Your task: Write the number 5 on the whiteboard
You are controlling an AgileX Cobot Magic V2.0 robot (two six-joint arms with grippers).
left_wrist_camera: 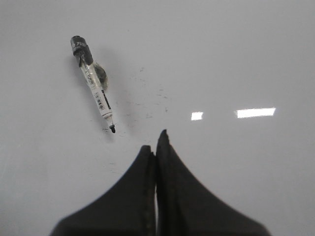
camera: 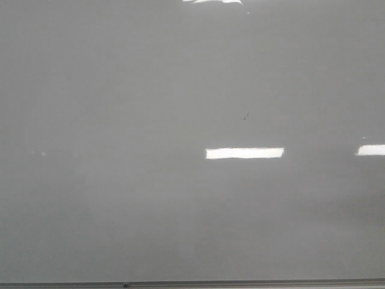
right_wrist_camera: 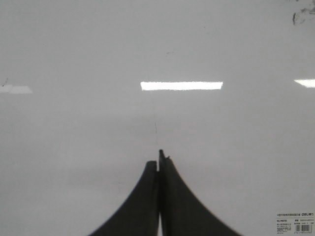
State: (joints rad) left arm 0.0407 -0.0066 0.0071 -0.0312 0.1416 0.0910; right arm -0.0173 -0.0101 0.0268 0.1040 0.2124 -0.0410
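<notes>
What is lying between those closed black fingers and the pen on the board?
Nothing visible. In the left wrist view the pen lies uncapped on the bare whiteboard, apart from the left gripper, with only faint ink specks on the board between them. The fingers are shut and empty.

Sticker (right_wrist_camera: 301, 221) print too small to read; whiteboard (camera: 120, 180) cut off by edges.
</notes>
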